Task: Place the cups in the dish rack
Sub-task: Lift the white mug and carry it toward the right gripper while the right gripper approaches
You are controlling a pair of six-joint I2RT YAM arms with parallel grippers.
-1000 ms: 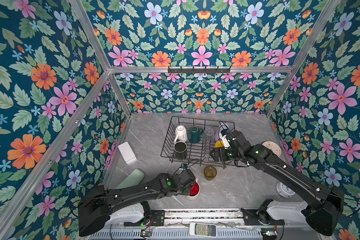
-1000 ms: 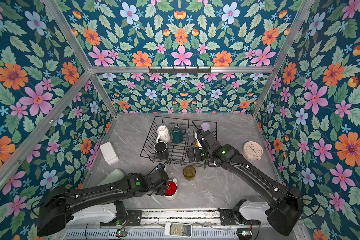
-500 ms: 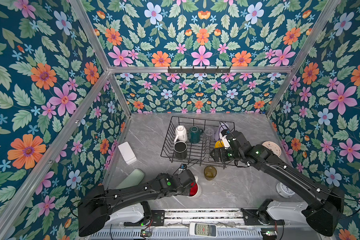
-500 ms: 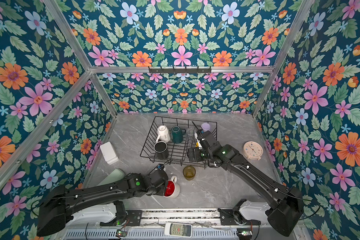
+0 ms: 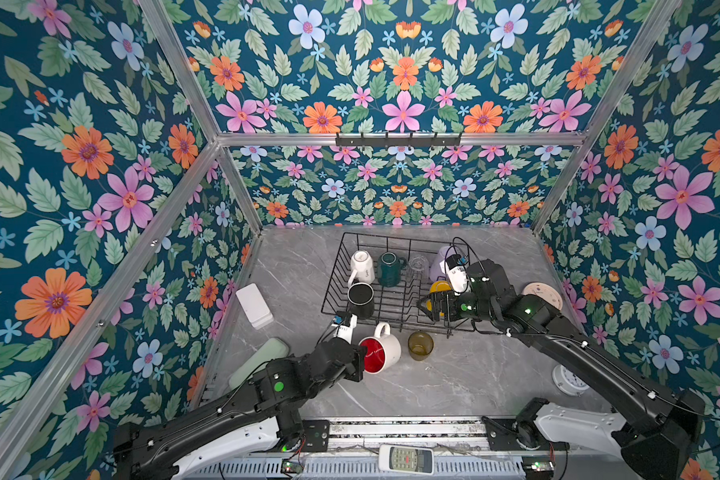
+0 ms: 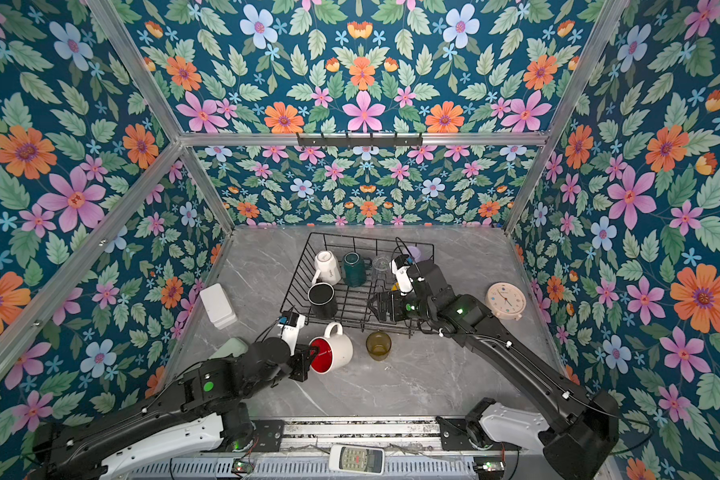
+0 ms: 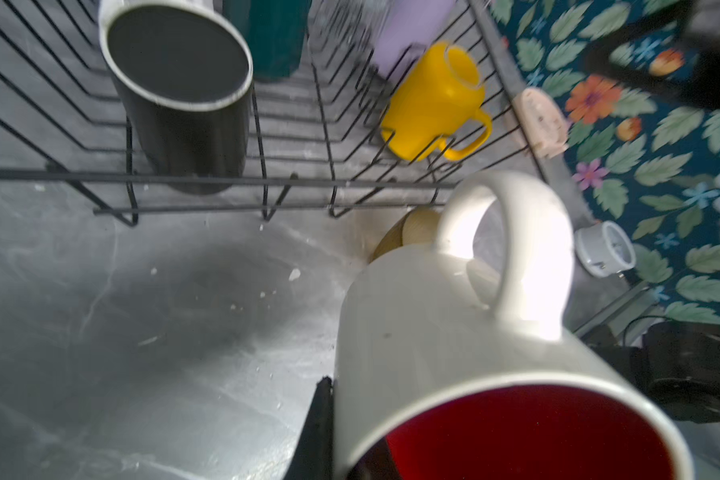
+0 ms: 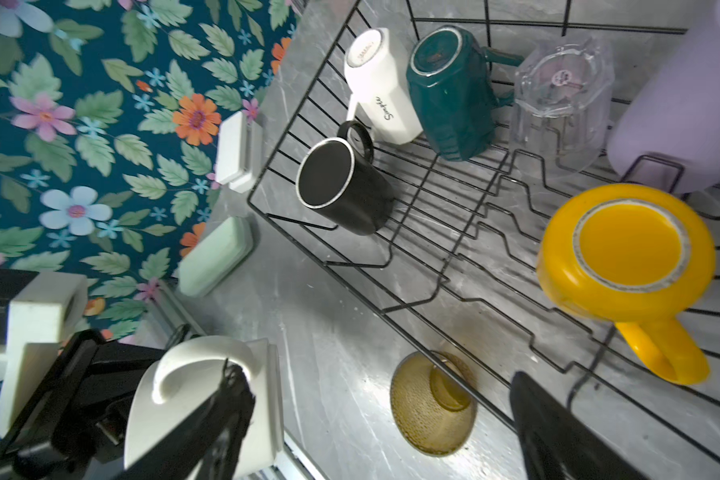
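My left gripper (image 5: 360,360) is shut on the rim of the white/red mug (image 5: 382,352), one finger (image 7: 319,424) outside the wall. The mug is tilted, handle up, just in front of the dish rack (image 5: 395,306). The amber tumbler (image 5: 420,345) stands on the table beside it. Inside the rack are the white mug (image 5: 362,266), green mug (image 5: 389,270), clear glass (image 5: 417,270), lilac tumbler (image 5: 440,258), black mug (image 5: 360,299) and yellow mug (image 8: 624,257). My right gripper (image 5: 433,305) hangs open and empty over the rack's front edge, next to the yellow mug.
A white box (image 5: 254,305) and a pale green case (image 5: 258,361) lie by the left wall. A peach clock (image 5: 543,295) and a small white clock (image 5: 570,380) sit at the right. A remote (image 5: 406,459) rests on the front rail, and a black hook rail (image 5: 398,139) is on the back wall.
The left gripper has shut on the white/red mug's rim and tipped it, so its handle now points up. The right arm has barely moved.
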